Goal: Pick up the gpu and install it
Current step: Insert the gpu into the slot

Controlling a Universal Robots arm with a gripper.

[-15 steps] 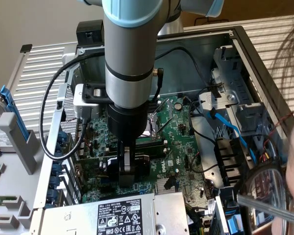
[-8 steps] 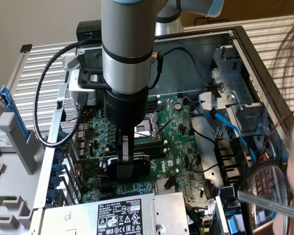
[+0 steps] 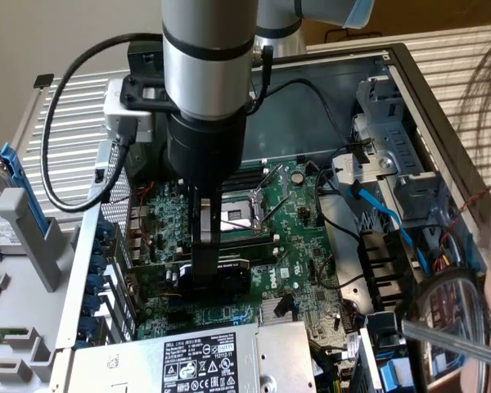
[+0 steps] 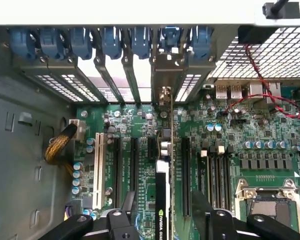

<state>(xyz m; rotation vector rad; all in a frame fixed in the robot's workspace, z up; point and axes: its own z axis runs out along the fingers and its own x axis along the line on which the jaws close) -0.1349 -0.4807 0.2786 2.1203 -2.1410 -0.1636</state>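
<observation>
The gpu (image 4: 163, 220) stands on edge in a motherboard slot inside the open computer case, its black cooler carrying an NVIDIA label. Its silver end bracket (image 4: 166, 75) lines up with the rear slot opening. My gripper (image 4: 163, 206) is open and straddles the card, with one finger (image 4: 127, 204) on each side and a gap between each finger and the card. In the exterior view the arm hangs straight down over the green motherboard (image 3: 303, 246), and a black finger (image 3: 203, 233) reaches to the gpu (image 3: 226, 277).
Blue slot latches (image 4: 105, 40) line the case's rear wall. The CPU socket (image 3: 239, 214) lies beside the gripper. A power supply (image 3: 204, 360) sits in front, a drive cage (image 3: 389, 155) on the exterior view's right. A person's head with glasses leans in at the right edge.
</observation>
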